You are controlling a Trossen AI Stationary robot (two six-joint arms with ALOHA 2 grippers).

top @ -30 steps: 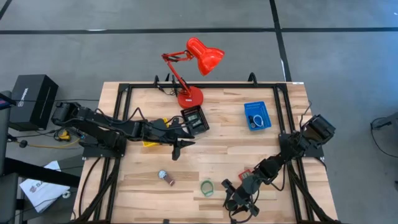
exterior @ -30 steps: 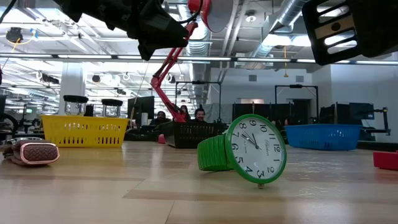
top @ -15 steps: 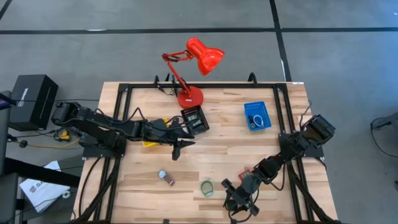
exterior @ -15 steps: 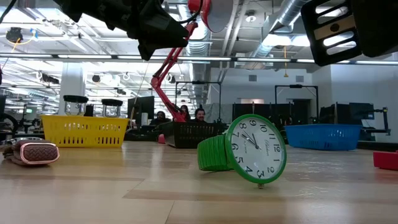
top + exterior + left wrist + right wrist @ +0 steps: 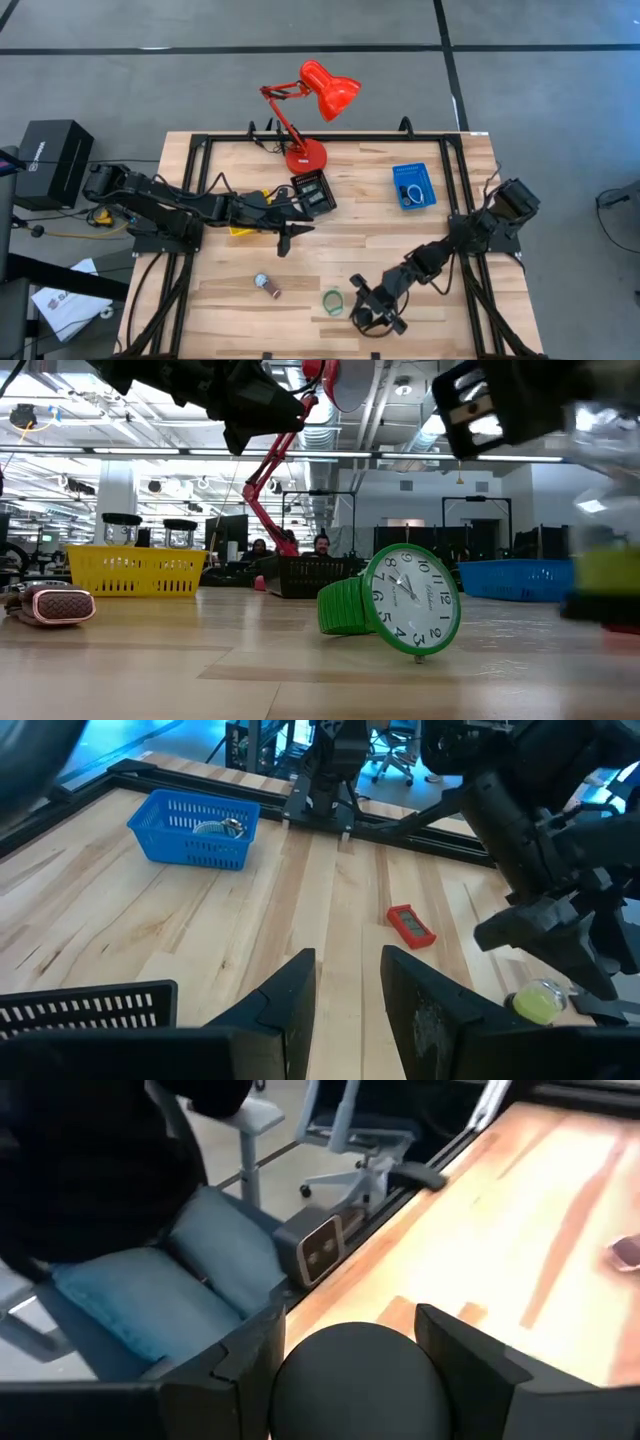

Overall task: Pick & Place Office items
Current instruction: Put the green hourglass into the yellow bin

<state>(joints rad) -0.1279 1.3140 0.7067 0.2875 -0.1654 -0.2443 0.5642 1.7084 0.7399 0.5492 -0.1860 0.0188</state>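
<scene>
Grey concrete floor [image 5: 560,60], exposed ceiling ducts [image 5: 400,400], office chairs [image 5: 345,1130].

Green watch [image 5: 392,603], white dial; red lamp [image 5: 322,95]; yellow [image 5: 135,569], blue [image 5: 413,186], perhaps black [image 5: 311,190] baskets.

Wood tabletop [image 5: 230,290]: red lamp [image 5: 306,156] at far edge, black basket [image 5: 312,190] just in front, blue basket [image 5: 412,186] to the right, yellow basket [image 5: 133,570] left; green watch [image 5: 333,301] & pink watch [image 5: 266,285] near front, red piece [image 5: 411,925] too.
</scene>
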